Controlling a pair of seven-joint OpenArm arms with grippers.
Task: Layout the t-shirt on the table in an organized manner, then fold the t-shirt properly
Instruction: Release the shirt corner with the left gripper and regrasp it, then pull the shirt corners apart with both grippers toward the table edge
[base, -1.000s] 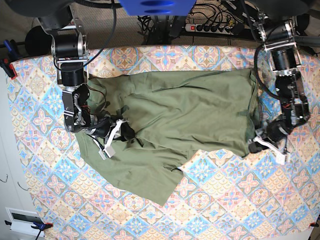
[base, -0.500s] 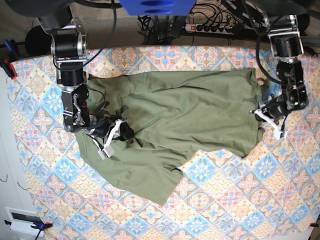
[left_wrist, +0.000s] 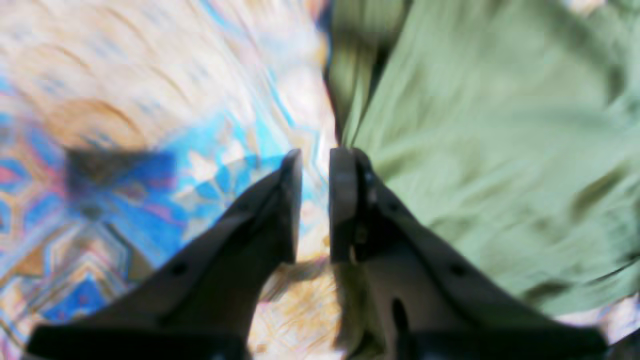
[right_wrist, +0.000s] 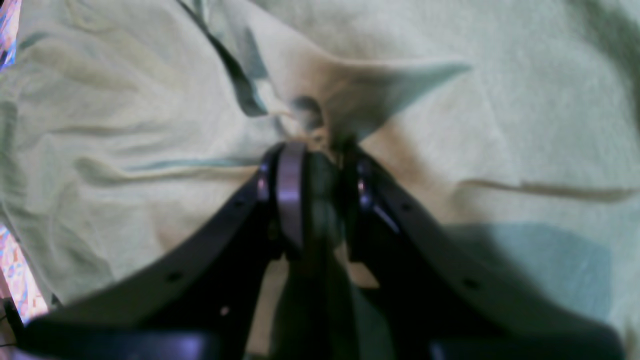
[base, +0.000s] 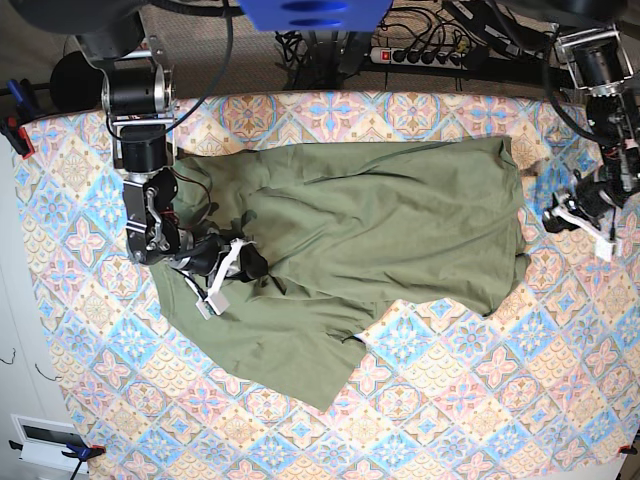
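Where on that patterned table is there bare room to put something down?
The table is bare along the near side below the t-shirt's hem, and at the near right corner. It is crowded where the right gripper pinches the shirt, and beside the left gripper at the shirt's edge.

Bare table (base: 480, 400) along near edge & near-right corner, room to pass. T-shirt (base: 380, 225) covers middle nearly to far edge. Right gripper (base: 232, 265) w/ arm blocks left side, sunk in cloth. Left gripper (base: 578, 213) at right edge, off the shirt.
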